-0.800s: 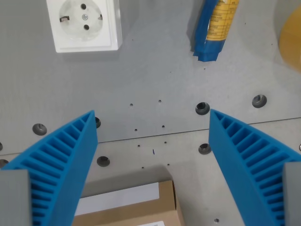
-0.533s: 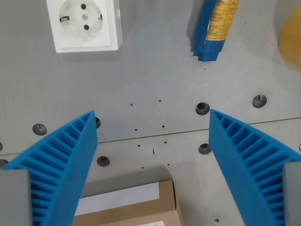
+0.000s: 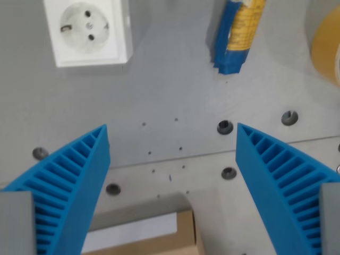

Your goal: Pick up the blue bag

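— What's the wrist view giving you?
— My claw (image 3: 172,159) is spread wide, ribbed blue fingers (image 3: 69,186) apart over the grey counter (image 3: 170,85), holding nothing.
— And the blue bag (image 3: 232,34)?
— Top edge, right of centre, crinkly with a yellow label, well clear of me. White socket (image 3: 87,32) top left; cardboard box (image 3: 143,234) below.

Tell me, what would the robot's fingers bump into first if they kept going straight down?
Probably just the bare grey table. The open gripper points at empty surface; the blue bag lies off toward the wrist view's upper right.
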### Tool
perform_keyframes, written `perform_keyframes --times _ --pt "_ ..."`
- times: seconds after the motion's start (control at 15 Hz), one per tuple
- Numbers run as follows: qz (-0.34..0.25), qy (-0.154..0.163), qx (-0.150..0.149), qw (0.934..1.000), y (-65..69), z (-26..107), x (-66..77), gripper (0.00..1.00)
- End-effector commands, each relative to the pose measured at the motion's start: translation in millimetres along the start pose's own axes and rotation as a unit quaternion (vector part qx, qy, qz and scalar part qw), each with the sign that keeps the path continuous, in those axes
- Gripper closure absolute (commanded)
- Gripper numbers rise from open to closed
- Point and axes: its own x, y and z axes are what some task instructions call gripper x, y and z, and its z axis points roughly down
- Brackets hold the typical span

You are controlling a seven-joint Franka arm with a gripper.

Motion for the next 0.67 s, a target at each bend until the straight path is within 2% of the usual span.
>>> perform_keyframes --times 0.07,0.47,0.67 --pt "0.045 0.015 0.002 0.9989 15.5 17.4 19.5 0.00" --pt "0.087 0.013 0.006 0.9961 40.3 40.0 47.1 0.00" --pt "0.107 0.024 0.008 0.9939 52.1 51.6 57.1 0.00"
